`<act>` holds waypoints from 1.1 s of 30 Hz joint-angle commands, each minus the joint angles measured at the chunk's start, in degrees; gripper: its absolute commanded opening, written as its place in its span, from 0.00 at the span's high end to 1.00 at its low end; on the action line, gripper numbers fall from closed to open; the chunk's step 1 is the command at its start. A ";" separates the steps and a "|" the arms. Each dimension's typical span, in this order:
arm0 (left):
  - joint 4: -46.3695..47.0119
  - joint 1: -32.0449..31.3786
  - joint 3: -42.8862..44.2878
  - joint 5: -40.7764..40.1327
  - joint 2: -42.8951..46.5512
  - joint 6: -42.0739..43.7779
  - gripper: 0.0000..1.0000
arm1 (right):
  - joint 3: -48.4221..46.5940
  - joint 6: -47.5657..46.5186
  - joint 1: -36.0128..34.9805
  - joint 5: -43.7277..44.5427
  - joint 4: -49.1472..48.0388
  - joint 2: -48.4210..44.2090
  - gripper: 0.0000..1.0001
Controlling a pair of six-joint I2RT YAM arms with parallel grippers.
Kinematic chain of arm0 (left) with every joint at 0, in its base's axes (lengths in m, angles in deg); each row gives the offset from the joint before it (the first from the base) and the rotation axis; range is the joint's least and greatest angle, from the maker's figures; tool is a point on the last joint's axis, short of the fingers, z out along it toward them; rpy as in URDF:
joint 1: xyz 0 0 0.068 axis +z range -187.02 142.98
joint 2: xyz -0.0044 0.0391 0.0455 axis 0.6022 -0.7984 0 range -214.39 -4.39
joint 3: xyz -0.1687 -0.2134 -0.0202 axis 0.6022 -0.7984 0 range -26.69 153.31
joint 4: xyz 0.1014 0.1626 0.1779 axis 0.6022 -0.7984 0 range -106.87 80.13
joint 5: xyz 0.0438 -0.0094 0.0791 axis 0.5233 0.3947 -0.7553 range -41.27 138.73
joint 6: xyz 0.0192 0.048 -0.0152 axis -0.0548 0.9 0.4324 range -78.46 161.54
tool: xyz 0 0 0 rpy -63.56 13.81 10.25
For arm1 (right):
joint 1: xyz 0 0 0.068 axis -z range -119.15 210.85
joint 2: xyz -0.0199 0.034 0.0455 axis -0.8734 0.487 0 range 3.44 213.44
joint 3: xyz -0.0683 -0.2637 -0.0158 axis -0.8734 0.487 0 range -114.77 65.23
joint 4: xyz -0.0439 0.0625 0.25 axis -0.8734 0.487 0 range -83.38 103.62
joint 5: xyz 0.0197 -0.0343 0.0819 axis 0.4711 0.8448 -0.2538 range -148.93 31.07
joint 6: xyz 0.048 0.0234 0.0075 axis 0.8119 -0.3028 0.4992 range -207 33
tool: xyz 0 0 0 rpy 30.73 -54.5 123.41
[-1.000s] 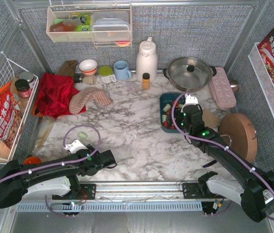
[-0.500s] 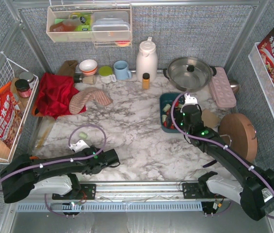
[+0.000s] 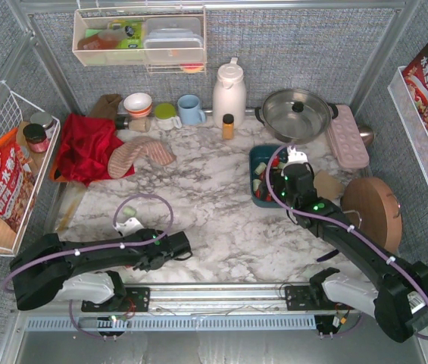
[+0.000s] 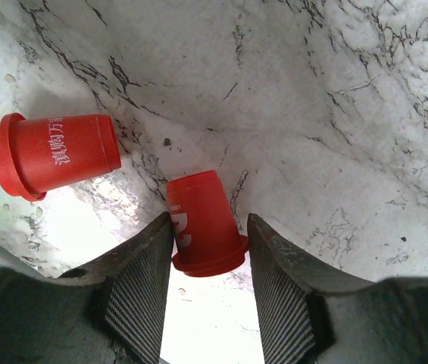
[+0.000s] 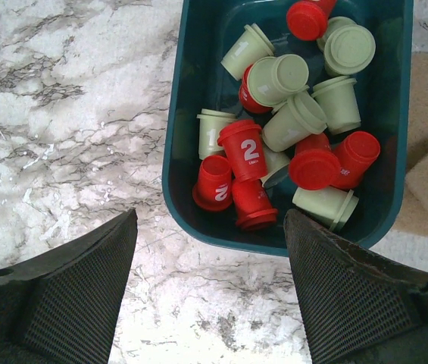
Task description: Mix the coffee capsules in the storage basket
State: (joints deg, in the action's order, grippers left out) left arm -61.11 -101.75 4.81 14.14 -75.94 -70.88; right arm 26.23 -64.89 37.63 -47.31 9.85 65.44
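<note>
Around the basket: I saw the storage basket [image 3: 257,163] on the marble tabletop [image 3: 214,197], right of centre, with a steel pot [image 3: 297,114] beyond it, a pink tray [image 3: 348,136] to its far right and a round wooden board [image 3: 373,212] to its near right.
Basket contents: red and pale green coffee capsules [image 5: 289,114] lay jumbled together, most on their sides.
Loose pods: a red capsule [image 4: 202,224] lay on its side near the tabletop's near edge, a second red capsule [image 4: 54,155] just beside it but apart, and a pale green capsule [image 3: 129,211] lay farther back.
In the way: in the overhead view the right arm covered much of the basket.
Left arm: it lay low along the near edge, reaching right.
Left tool [image 4: 210,250]: narrow, a finger at each side of the red capsule's rim; I could not tell whether it gripped.
Right arm: it reached diagonally far-left, wrist pointing only partly down.
Right tool [image 5: 210,296]: wide and empty, above the basket's near wall.
</note>
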 commanded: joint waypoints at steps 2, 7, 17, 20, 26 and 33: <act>-0.53 0.08 1.06 -0.63 -1.11 1.40 0.48 | -0.37 0.30 -0.05 0.29 -0.77 0.21 0.18; 0.13 0.13 1.59 -1.59 -1.49 2.65 0.50 | -0.42 0.30 0.02 0.34 -0.68 0.49 0.18; 1.36 0.13 8.01 -9.20 -1.96 12.87 0.64 | -0.68 0.55 0.00 0.25 -0.33 1.24 0.17; 5.07 0.10 10.66 -13.07 -2.80 19.79 0.62 | -0.72 0.65 -0.02 0.08 -0.41 1.49 0.17; 32.81 0.09 12.69 -15.90 -3.87 50.43 0.58 | -0.96 0.92 -0.01 -0.91 -0.43 2.29 0.18; 72.74 0.21 6.49 -10.61 -5.76 80.85 0.58 | -1.97 0.87 0.00 -6.77 -0.22 2.02 0.20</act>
State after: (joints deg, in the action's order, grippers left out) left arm -17.22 -101.71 14.45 0.43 -80.90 -13.03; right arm 25.16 -64.46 37.61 -49.69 10.22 67.76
